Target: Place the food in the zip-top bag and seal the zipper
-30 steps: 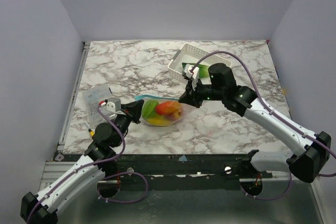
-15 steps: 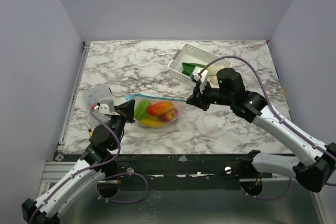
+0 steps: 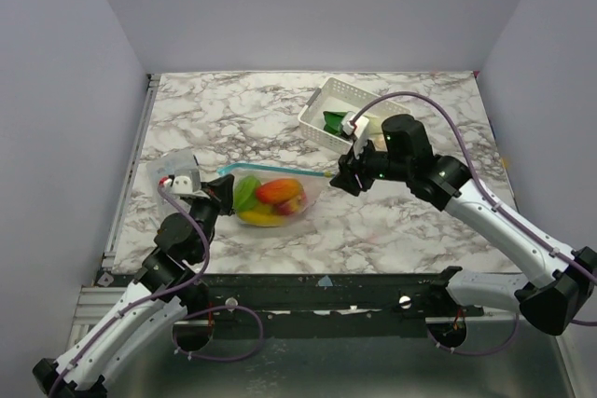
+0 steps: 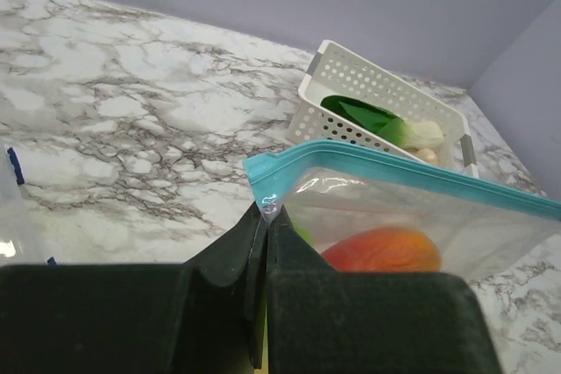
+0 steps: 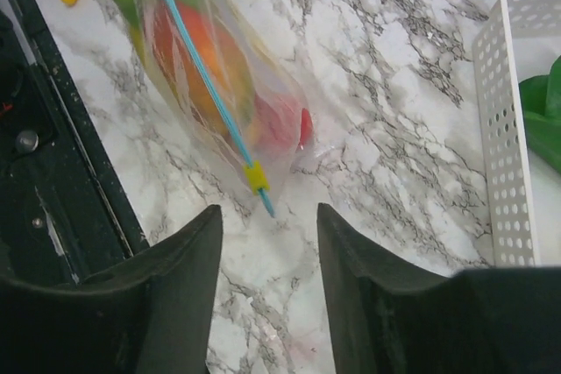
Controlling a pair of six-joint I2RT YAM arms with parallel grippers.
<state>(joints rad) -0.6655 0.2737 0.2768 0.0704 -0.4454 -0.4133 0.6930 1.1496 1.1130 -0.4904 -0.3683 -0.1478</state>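
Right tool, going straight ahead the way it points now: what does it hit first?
Probably the yellow slider at the end of the zipper. The open right tool frames it, though depth is unclear.

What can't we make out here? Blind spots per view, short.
- Seal state of the zipper: the left wrist view cuts its far end at the right edge, and it is too thin from the top.
- Count of food in the zip-top bag: pieces overlap behind crinkled plastic.
- Contents of the basket: cut by the right wrist view's right edge; the right arm covers part from the top.
- How much bag the left gripper pinches: its own fingers hide it.
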